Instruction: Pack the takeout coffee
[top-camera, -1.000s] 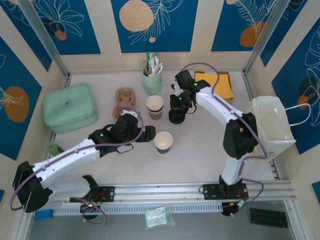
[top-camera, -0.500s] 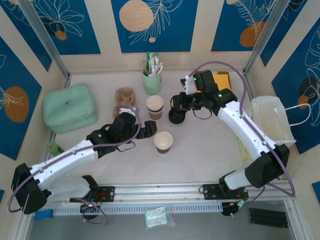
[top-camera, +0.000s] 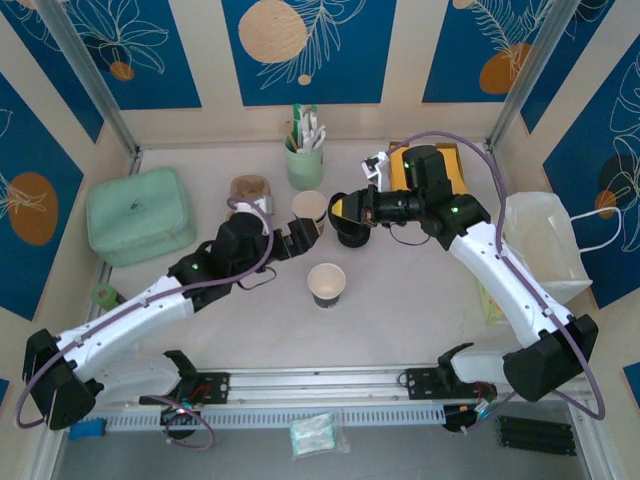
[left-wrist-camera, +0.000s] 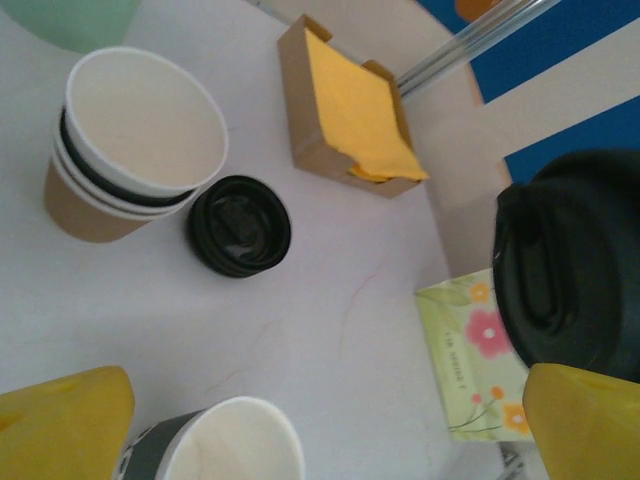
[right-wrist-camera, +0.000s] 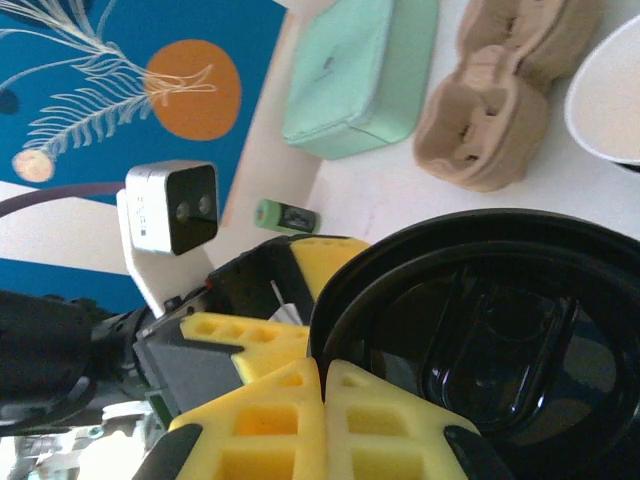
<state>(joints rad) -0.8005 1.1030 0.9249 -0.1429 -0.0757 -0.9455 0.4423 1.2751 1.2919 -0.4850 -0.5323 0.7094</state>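
1. Blue leaf-print walls around a pale surface (top-camera: 400, 300), from the top camera: takeout coffee (top-camera: 327, 284) upright and lidless mid-surface, apart from both hands and well apart from the white bag (top-camera: 540, 250). Left hand (top-camera: 303, 238) and right hand (top-camera: 343, 208) crowded close by the nested cups (top-camera: 309, 212); risks a clash between them or a toppled stack.
2. From the left wrist: fingers (left-wrist-camera: 60, 420) spread to their widest, gripping nothing, with the coffee's rim low between them. Leaves the cup unsteadied, so prone to skidding or tipping under a pressed lid. Loose lid (left-wrist-camera: 240, 225) just beside the nested cups; invites capping the wrong cup.
3. From the right wrist: fingers (right-wrist-camera: 260, 430) fully closed, pinching a black lid (right-wrist-camera: 480, 340) by its rim alone. Thin edge grip, apt to let it pivot, slip out, or seat crooked, leaving the coffee unsealed for bagging.
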